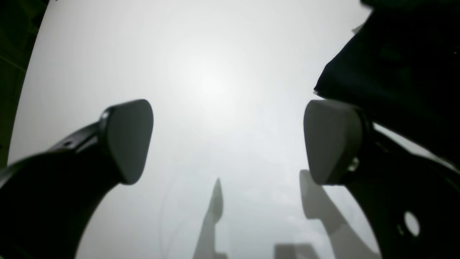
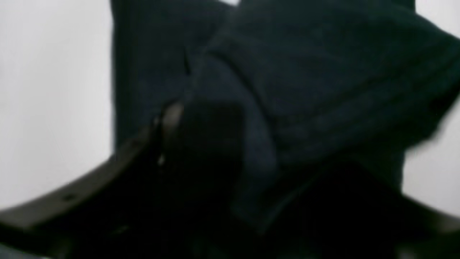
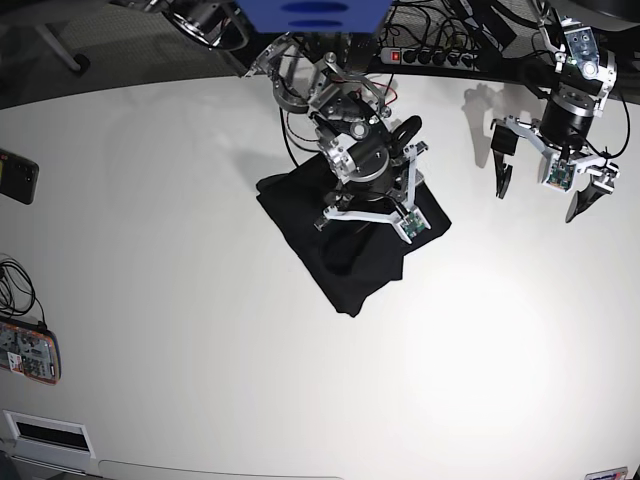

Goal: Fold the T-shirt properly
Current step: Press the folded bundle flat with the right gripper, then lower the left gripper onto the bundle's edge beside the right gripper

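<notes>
Base view, left edge of the worktop [image 3: 180,330]: a dark phone [image 3: 18,175] at the rim, and nearer the front-left corner a red-cased device [image 3: 27,352] with cables. Both well apart from the work, no obstruction. Centre, towards the far edge: the shirt [image 3: 345,270], black, already gathered into a compact, roughly rectangular bundle lying skewed to the worktop's edges. The right tool [image 3: 365,235] sits directly on top of it, arm reaching in from the far edge. Right wrist view shows dark cloth [image 2: 323,79] bunched in thick folds right against the tool; too dark and blurred to see the fingers, so cannot tell whether it is clamped on cloth or merely pressing. Judgement: a late fold, tidying the bundle. To do it well, keep the layers together, carry the edge over flat, and release only once it lies square, since thin cloth drags and rucks easily. The arm's own bulk hides the far half of the bundle. Towards the far-right corner: left tool [image 3: 545,185] hangs above bare worktop, fingers [image 1: 129,140] spread wide, nothing between them; a shirt edge [image 1: 395,72] shows at that view's right. A power strip [image 3: 435,57] and cables lie along the far edge.
</notes>
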### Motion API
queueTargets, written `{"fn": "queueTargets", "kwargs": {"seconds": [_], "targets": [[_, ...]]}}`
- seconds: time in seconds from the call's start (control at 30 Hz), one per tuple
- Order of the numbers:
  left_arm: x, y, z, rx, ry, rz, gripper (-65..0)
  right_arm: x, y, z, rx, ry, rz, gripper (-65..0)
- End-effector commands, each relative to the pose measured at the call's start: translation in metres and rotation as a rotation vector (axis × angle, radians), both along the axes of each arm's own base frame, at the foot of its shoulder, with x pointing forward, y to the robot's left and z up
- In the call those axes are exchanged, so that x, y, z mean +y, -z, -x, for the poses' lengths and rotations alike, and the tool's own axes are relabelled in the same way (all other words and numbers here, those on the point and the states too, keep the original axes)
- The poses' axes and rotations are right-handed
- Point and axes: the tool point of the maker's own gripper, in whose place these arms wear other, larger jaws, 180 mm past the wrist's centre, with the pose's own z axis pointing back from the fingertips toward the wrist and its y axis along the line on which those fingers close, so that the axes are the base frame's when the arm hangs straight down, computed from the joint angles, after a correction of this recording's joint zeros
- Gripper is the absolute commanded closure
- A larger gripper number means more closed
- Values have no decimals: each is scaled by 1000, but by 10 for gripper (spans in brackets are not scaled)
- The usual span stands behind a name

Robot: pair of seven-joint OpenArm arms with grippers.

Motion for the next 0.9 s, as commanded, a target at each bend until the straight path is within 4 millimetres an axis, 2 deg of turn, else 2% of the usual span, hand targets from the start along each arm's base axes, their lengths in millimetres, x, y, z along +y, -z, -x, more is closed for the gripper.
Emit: {"fn": "queueTargets", "kwargs": {"seconds": [0.0, 0.07, 0.13, 0.23, 0.33, 0.47, 0.53, 0.67, 0.87], "targets": [[0, -13, -4, -46, 6, -2, -644, 11, -14, -7, -28, -4, -51, -397], [0, -13, -4, -46, 6, -2, -644, 10, -5, -3, 2, -6, -43, -453], [0, -13, -4, -46, 6, -2, -644, 3, 6, 0, 20, -8, -11, -456], [0, -12, -3, -44, 6, -4, -644, 2, 9, 1, 23, -8, -5, -457], [0, -12, -3, -44, 6, -4, -644, 6, 3, 0, 1, -18, -24, -457], [4, -13, -3, -44, -3, -10, -644, 30, -26, 1, -97, -81, -109, -457], [10, -16, -3, -52, -19, -16, -644, 34, -38, -2, -143, -96, -142, -457], [28, -22, 1, -61, -63, -45, -644, 36, -49, 3, -203, -143, -162, -457], [51, -30, 8, -73, -120, -82, -644, 46, -49, 15, -204, -190, -166, -457]]}}
